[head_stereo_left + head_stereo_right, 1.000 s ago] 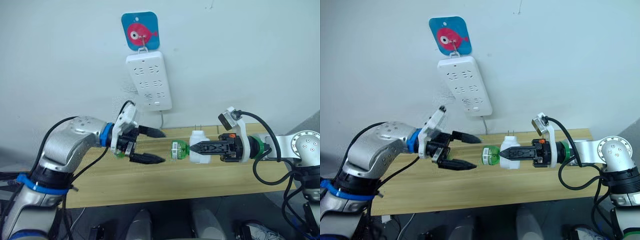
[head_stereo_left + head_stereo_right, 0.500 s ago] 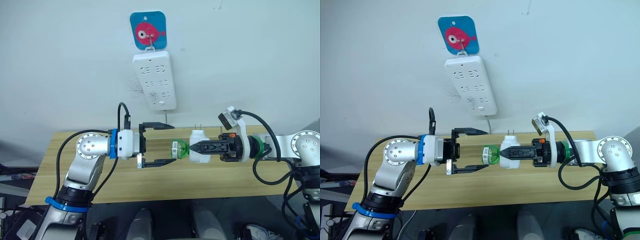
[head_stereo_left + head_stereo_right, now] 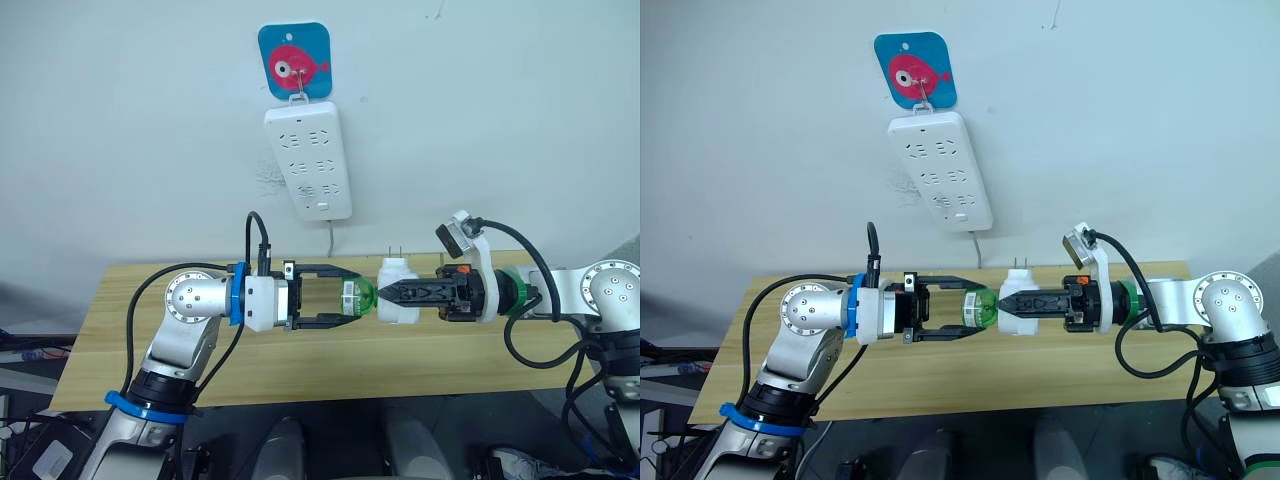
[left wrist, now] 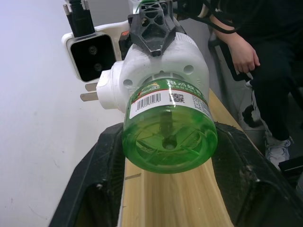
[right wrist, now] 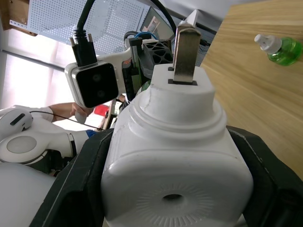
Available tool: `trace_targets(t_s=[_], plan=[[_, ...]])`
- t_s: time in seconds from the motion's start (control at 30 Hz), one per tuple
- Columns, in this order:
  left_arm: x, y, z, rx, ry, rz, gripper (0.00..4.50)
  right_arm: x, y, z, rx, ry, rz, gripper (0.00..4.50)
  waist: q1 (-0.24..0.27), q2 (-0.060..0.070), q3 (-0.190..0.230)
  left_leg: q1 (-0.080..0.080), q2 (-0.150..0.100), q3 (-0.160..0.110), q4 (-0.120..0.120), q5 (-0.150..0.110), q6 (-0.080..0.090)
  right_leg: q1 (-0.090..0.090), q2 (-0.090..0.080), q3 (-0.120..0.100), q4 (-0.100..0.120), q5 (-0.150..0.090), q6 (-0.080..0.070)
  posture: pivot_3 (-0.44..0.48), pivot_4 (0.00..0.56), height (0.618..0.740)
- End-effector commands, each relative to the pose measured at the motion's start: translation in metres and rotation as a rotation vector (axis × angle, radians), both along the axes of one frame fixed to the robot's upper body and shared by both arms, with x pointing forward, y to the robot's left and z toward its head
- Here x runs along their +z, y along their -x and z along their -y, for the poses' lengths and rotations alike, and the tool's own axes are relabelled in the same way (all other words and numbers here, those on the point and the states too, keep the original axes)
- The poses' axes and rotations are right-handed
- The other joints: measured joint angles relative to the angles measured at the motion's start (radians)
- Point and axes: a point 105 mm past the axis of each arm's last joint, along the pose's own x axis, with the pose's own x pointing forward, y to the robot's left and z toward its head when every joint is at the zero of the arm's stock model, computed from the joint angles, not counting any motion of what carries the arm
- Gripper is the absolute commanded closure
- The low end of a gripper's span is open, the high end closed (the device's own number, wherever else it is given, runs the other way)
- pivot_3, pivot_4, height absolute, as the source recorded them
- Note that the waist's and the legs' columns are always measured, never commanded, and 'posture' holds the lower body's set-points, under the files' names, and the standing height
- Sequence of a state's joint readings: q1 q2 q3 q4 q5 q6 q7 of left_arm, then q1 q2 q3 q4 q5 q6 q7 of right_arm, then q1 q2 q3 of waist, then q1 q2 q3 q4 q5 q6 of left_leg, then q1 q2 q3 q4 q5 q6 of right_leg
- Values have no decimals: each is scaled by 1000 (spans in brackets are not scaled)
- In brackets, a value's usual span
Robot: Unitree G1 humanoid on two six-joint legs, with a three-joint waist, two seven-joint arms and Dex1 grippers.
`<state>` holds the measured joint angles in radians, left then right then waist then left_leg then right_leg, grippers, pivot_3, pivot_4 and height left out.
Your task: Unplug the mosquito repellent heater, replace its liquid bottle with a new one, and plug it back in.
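Left arm has swung in since a second ago, and the left gripper [image 3: 345, 305] now has its fingers spread on either side of the green liquid bottle [image 3: 357, 298], not clamped yet as far as I can tell. The wooden table [image 3: 300, 365] sits below, the white power strip [image 3: 307, 160] hangs empty on the wall. The right gripper [image 3: 388, 294] is clenched on the mosquito repellent heater [image 3: 398, 292], held in mid-air with prongs up. Risk: an off-centre squeeze could slip on the round bottle, or twisting could turn the heater in the right fingers. A spare bottle [image 5: 280, 47] lies on the table.
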<state>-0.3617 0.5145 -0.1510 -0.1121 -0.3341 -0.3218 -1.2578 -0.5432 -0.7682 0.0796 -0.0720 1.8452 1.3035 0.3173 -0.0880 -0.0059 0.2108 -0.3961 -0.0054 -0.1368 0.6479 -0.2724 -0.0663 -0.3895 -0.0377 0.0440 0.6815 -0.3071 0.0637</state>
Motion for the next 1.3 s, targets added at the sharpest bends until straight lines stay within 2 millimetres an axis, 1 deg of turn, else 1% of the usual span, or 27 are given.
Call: trace_targets(t_s=[0.03, 0.07, 0.13, 0.17, 0.23, 0.33, 0.47, 0.6, 0.87, 0.93, 1.0, 1.1, 1.17, 1.2, 1.27, 1.3], plan=[[22, -2, 1, 16, 39, 7, 2262, 8, 6, -2, 32, -13, 31, 1446, -1, 0, 0, 0, 0, 0, 0, 0, 0, 0, 0, 0, 0, 0, 0, -127, 194, 734], [23, -3, 1, 17, 26, -35, 2262, 8, 6, -2, 31, -11, 32, 1446, -1, 0, 0, 0, 0, 0, 0, 0, 0, 0, 0, 0, 0, 0, 0, -125, 194, 734], [27, -7, -3, 34, -22, -396, 2262, 6, 7, 0, 31, 2, 33, 1446, -2, -1, 1, 0, 0, 0, 0, 0, 0, 0, 0, 0, 0, 0, 0, -115, 192, 734], [31, -6, -5, 16, -58, -558, 2262, 5, 8, 0, 36, 8, 35, 1446, -7, -1, 1, 0, 0, -1, 0, 0, 0, 0, 1, 0, 1, 0, 0, -113, 192, 734], [38, -2, -9, -19, -113, -742, 2262, 4, 10, 0, 50, 19, 38, 1446, -8, -1, 1, 0, 0, -3, 0, 0, 0, 0, 1, -2, 1, 0, 0, -112, 192, 734], [48, -1, -18, -45, -184, -901, 2262, 2, 14, 0, 70, 34, 43, 1446, -16, -1, 1, 0, 0, -2, 0, 0, 0, 0, 1, -2, 1, 0, 0, -112, 192, 734], [59, -3, -28, -42, -213, -1045, 2262, 0, 17, 1, 81, 46, 52, 1446, -24, -1, 2, 0, 0, -2, -1, 0, 0, 0, 1, -2, 0, 0, 0, -117, 192, 734], [62, -6, -34, -20, -209, -1113, 2262, -1, 18, 2, 81, 51, 56, 1448, -26, -1, 2, 0, 0, -2, -1, 0, 0, 0, 1, -2, 0, 0, 0, -117, 192, 734], [63, 4, -32, -26, -213, -1177, 2262, 0, 15, 2, 69, 48, 60, 1459, -25, -1, 2, 1, 1, -2, -1, 0, 0, 0, 1, -1, 0, 0, 0, -108, 190, 734], [63, 6, -30, -29, -210, -1168, 2262, 0, 14, 1, 69, 45, 61, 1459, -25, -1, 2, 1, 1, -2, -1, 0, 0, 0, 1, -1, 0, 0, 0, -106, 189, 734], [59, 5, -27, -7, -197, -1109, 2262, 0, 14, 0, 68, 40, 62, 1459, -25, -1, 2, 1, 1, -2, -1, 0, 0, 0, 1, -1, 0, 0, 0, -106, 189, 734], [54, -4, -25, 51, -153, -1017, 2262, 1, 14, 0, 67, 36, 62, 1459, -24, -1, 2, 1, 1, -1, -1, 0, 0, 0, 1, 0, 0, 0, 0, -106, 189, 734], [46, -3, -26, 63, -198, -939, 1548, 1, 13, 0, 64, 33, 60, 1459, -21, -1, 2, 1, 1, -1, 0, 0, 0, 0, 1, 0, 0, 0, 0, -107, 190, 734], [44, -1, -27, 57, -216, -913, 1323, 1, 13, 0, 62, 32, 59, 1459, -20, -1, 2, 1, 1, -1, 0, 0, 0, 0, 1, 0, 0, 0, 0, -106, 191, 734], [38, 4, -30, 42, -251, -871, 682, 1, 12, 1, 60, 31, 58, 1459, -21, -1, 2, 1, 1, 0, -1, 0, 0, -1, 1, 0, 0, 0, 0, -106, 191, 734], [35, 5, -32, 42, -262, -847, 441, 1, 12, 1, 60, 31, 58, 1459, -21, -1, 2, 1, 1, 1, -1, 0, 0, -1, 1, 1, 0, 0, 0, -106, 190, 734]])
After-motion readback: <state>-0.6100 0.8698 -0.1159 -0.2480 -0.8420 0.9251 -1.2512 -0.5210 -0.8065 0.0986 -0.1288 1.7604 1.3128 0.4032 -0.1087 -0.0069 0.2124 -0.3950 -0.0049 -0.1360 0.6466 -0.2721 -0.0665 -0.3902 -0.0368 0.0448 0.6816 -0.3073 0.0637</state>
